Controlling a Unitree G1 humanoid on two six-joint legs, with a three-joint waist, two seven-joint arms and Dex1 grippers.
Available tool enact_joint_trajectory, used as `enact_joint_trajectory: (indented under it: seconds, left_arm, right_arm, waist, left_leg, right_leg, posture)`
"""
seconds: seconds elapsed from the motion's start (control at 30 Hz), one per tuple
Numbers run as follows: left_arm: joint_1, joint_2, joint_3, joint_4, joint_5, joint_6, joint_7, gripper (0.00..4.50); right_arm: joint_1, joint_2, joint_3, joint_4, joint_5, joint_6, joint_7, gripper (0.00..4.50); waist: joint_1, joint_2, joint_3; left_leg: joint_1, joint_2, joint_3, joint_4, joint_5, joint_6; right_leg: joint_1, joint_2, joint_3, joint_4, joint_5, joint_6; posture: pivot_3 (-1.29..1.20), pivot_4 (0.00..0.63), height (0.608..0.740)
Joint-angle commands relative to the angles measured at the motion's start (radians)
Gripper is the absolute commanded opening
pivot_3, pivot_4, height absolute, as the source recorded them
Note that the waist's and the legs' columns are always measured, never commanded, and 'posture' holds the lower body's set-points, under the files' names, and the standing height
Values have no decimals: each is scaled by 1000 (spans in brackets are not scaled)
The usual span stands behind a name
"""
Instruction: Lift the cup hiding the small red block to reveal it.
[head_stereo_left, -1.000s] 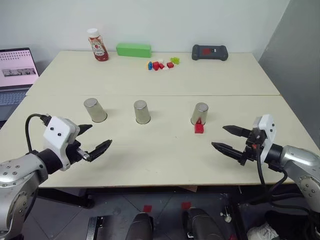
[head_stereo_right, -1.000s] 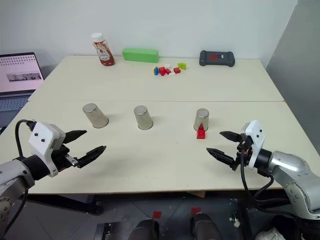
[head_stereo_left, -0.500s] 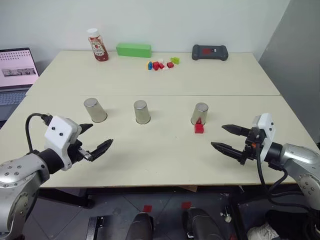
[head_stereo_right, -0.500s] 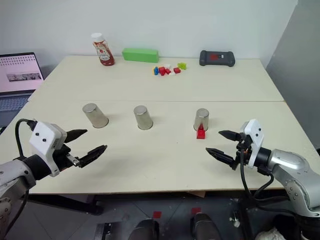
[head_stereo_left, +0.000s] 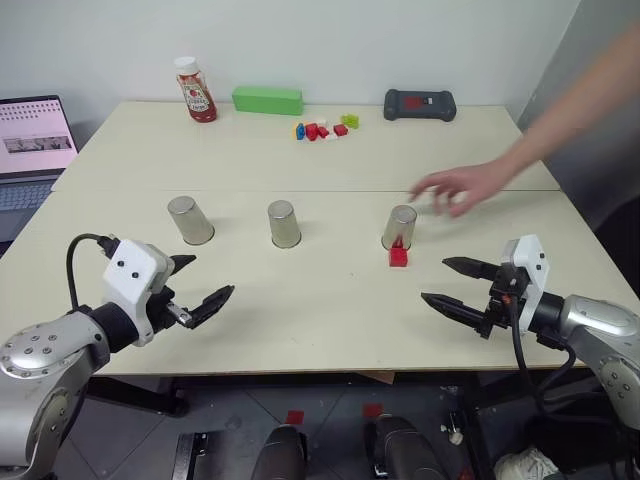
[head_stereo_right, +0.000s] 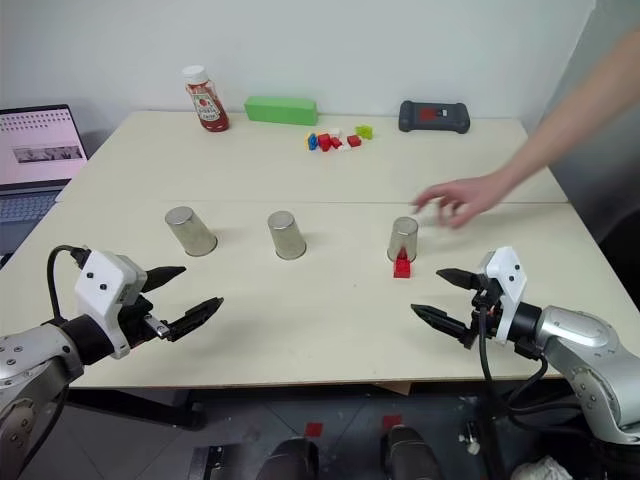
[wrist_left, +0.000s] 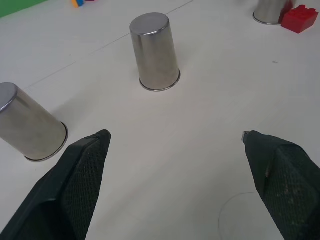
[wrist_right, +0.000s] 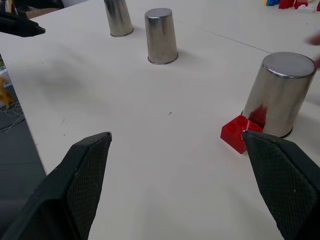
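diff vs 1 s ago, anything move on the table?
A person's hand has come in from the robot's right and now hovers just beyond the rightmost cup; contact cannot be told. Nothing gripped or released. Unchanged: all three cups inverted in their row, the small red block exposed on the table against that cup, left gripper and right gripper open and empty.

ketchup bottle (head_stereo_left: 196, 91), green box (head_stereo_left: 267, 100), black controller (head_stereo_left: 420, 104), laptop (head_stereo_left: 33, 140)

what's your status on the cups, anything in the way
Both grippers open, left, right, holding nothing. Red block sits exposed beside right cup. Person's hand reaching in over that cup.
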Motion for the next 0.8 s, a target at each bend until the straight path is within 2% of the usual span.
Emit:
enact_joint_trajectory:
  seconds: [0.03, 0.8]
  left_arm:
    - [-22, 10, 7, 6, 7, -32, -6, 4500]
    - [-7, 16, 16, 6, 23, -26, -27, 4500]
  right_arm:
    - [-24, 3, -9, -5, -4, -27, 3, 4429]
    - [-26, 6, 15, -5, 3, -24, 9, 4429]
  waist:
    - [0, 0, 0]
    - [0, 0, 0]
  left_leg:
    - [0, 0, 0, 0, 0, 0]
    - [0, 0, 0, 0, 0, 0]
  right_leg:
    - [0, 0, 0, 0, 0, 0]
    - [0, 0, 0, 0, 0, 0]
  posture:
    - [0, 150, 740]
    - [0, 150, 740]
